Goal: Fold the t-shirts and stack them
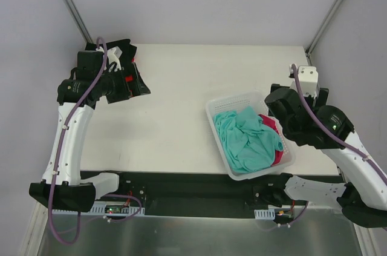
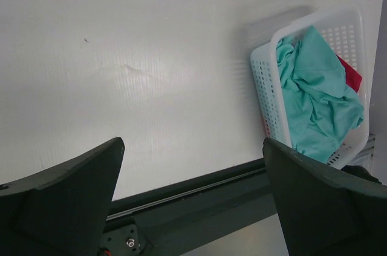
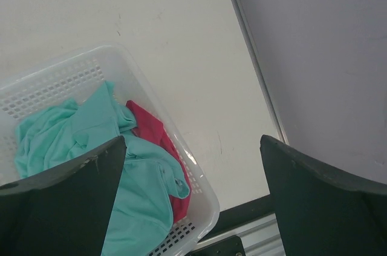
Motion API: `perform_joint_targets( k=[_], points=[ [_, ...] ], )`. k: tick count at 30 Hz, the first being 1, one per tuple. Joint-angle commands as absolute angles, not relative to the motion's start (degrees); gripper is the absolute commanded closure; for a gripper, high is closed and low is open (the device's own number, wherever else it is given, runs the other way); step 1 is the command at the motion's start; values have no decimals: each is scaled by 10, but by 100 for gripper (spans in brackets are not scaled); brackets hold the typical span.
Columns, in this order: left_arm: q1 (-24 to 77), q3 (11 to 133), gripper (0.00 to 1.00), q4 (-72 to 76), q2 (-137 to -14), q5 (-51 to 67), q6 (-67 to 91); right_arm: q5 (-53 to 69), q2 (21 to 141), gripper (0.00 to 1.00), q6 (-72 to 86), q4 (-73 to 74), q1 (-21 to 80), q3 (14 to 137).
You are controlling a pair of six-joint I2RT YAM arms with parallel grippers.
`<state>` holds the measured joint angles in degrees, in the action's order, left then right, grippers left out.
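Top external: teal t-shirt (image 1: 248,138) heaped over magenta t-shirt (image 1: 269,124) in the basket (image 1: 233,98).
Your left pincer (image 2: 190,144) and right pincer (image 3: 192,141) gape empty; hauling the teal one could drag its neighbour or the basket along.

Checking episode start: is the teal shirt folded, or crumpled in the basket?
Crumpled. The teal shirt lies bunched and creased over a pink-red shirt inside the white basket.
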<state>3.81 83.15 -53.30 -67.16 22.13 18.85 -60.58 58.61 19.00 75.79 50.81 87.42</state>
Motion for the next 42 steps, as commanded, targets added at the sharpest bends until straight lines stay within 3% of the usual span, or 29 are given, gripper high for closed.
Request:
perform_joint_targets(
  k=[1,18,22,30,42],
  points=[
    [44,829,1,-534,-664,236,183,-596,580,4,202,765,504,866],
    [44,724,1,-489,-613,242,191,-441,620,4,194,744,504,833],
    [44,716,1,-489,-609,237,196,-347,627,4,177,701,508,820],
    [44,691,1,-486,-596,241,198,-298,702,4,227,701,602,839],
    [44,680,1,-486,-584,253,203,-170,782,4,253,595,627,769]
  ],
)
